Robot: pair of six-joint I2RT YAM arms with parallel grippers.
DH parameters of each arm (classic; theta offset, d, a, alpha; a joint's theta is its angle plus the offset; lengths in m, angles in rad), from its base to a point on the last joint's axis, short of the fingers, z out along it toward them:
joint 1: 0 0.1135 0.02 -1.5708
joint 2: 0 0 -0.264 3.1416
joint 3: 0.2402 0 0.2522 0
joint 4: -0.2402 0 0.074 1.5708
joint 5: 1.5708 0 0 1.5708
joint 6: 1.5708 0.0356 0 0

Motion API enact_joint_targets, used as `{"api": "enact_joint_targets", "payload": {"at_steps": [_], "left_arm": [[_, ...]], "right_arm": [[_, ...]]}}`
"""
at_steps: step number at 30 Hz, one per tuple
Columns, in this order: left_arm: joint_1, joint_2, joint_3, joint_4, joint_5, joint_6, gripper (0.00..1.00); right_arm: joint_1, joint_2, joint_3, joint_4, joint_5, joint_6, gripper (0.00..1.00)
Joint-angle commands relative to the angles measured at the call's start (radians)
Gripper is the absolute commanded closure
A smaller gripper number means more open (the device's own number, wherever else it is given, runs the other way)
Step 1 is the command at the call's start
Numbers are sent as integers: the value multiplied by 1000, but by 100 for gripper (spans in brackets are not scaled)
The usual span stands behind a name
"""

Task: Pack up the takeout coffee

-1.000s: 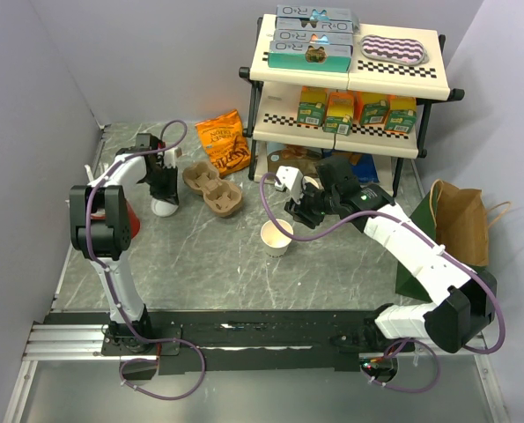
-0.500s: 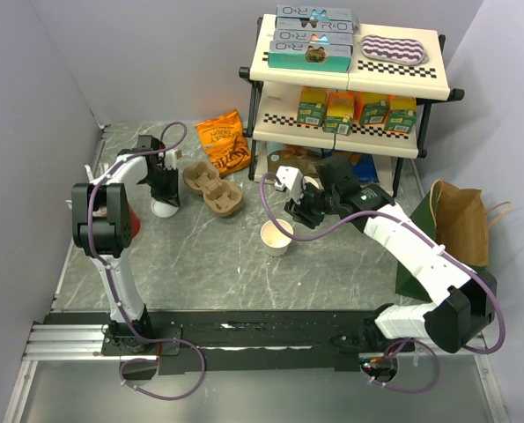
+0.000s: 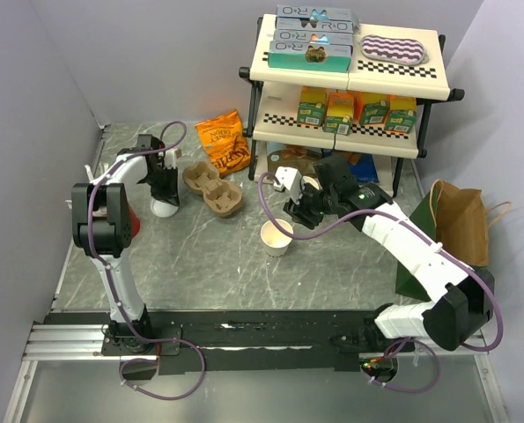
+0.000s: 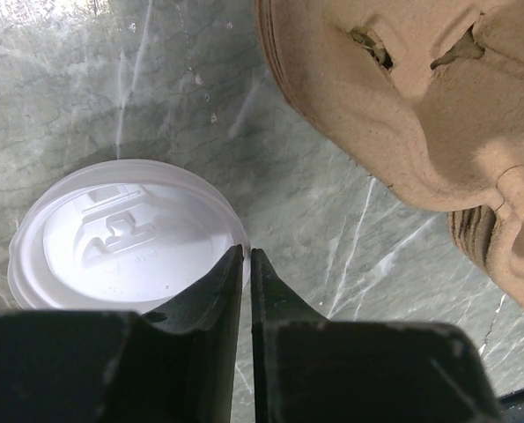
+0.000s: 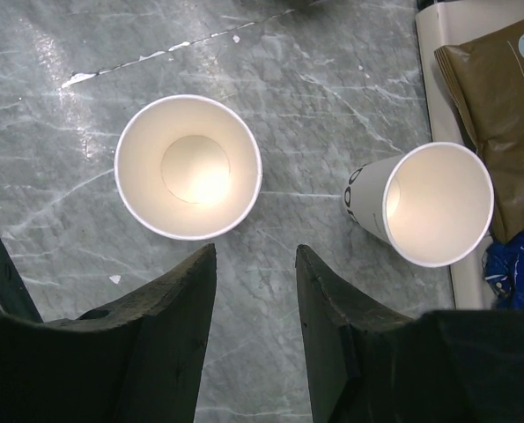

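There are one loose lid (image 4: 125, 233) and two open cups (image 5: 188, 167); one pulp carrier (image 3: 213, 188); one snack bag (image 3: 224, 143); four juice cartons (image 3: 339, 110); one paper bag (image 3: 460, 225).

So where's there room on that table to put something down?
Widest bare stretch: the marble table between the nearer open cup and the arm bases. Crowded at the back: loose lid, cup carrier, chip bag and shelf rack sit close together.

Item 1: loose white cup lid, lying at the left of the marble table (image 3: 209, 269), left gripper (image 3: 165, 187) hovering over it
Item 2: brown cup carrier (image 3: 213, 188) lying just beside
Item 3: open cream cup (image 3: 276, 238) standing mid-table, right gripper (image 3: 303, 211) hanging near
Item 4: orange snack bag (image 3: 225, 141) lying by the shelf rack (image 3: 350, 77)
Item 5: brown paper bag (image 3: 460, 220) standing far right
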Motion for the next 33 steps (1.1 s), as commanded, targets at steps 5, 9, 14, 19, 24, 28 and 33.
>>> {"api": "enact_joint_targets", "payload": {"at_steps": [5,9,14,19,24,28,33], "left_arm": [[2,-4,44,-9,-21,20,92],[2,-24,57,-23,-13,42,99],[2,-102,58,-21,1,63,99],[2,-166,75,-41,-17,89,99],[1,-200,116,-84,-34,102,99],[2,-238,132,-112,39,124,99],[2,-317,29,-81,44,174,96]], "right_arm": [[-4,-1,34,17,-11,10,51],[-6,-1,35,14,-10,8,51],[-6,-3,35,12,-11,10,51],[-7,1,38,15,-16,11,51],[-6,2,43,17,-19,11,51],[-6,2,44,15,-19,13,51],[-6,2,52,12,-24,13,51]]}}
